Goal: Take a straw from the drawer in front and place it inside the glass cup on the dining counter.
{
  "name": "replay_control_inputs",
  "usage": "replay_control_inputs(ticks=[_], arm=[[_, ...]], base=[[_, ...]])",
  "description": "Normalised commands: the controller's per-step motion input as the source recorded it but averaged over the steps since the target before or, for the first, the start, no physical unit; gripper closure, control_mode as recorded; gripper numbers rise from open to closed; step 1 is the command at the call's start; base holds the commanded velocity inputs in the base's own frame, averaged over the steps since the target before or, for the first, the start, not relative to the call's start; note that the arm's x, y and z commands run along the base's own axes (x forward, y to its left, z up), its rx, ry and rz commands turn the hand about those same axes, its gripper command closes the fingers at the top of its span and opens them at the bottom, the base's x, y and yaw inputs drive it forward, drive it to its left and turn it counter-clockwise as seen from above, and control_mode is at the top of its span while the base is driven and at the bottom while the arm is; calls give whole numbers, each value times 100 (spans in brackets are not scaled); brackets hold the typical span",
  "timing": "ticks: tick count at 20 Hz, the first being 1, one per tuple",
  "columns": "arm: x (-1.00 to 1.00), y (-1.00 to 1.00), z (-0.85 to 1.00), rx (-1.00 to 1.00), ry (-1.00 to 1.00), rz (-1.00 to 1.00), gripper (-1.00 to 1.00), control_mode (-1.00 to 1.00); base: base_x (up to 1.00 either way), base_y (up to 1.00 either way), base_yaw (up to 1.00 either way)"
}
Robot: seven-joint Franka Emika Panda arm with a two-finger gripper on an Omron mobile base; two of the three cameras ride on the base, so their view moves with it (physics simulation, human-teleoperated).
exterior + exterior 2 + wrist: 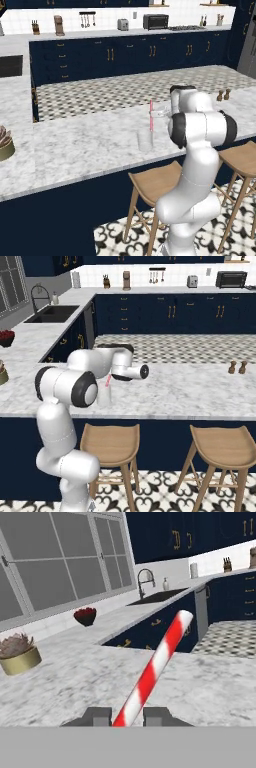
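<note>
My gripper [156, 114] is shut on the straw [151, 116], a thin pink-red stick held nearly upright over the dining counter [85, 145]. The clear glass cup [145, 141] stands on the marble right below it. The straw's lower end reaches about the cup's rim. From the right base view the straw [107, 382] leans slightly above the glass cup [104, 397], with the gripper [111, 376] beside its upper part. In the hand view the straw [152, 667] looks red-and-white striped and rises from between the fingertips [98, 716]. The drawer is out of view.
Two wooden stools [111, 442] stand under the counter's near edge. Small brown shakers [237, 367] sit at the counter's right. A potted plant [17, 653] and a dark bowl [85, 615] rest to the left, near the sink [50, 313].
</note>
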Motion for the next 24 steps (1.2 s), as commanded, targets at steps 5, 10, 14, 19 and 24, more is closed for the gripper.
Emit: replay_control_inputs(ticks=[5, 10, 14, 19, 24], arm=[[-24, 0, 2, -4, 0, -7, 100, -100], [-7, -1, 0, -5, 0, -7, 100, -100], [0, 10, 18, 0, 0, -2, 100, -100], [-5, 26, 4, 0, 0, 0, 100, -100], [-15, 18, 0, 0, 6, 0, 100, -100]], base=[[0, 0, 0], [0, 0, 0], [0, 0, 0], [0, 0, 0], [0, 0, 0]])
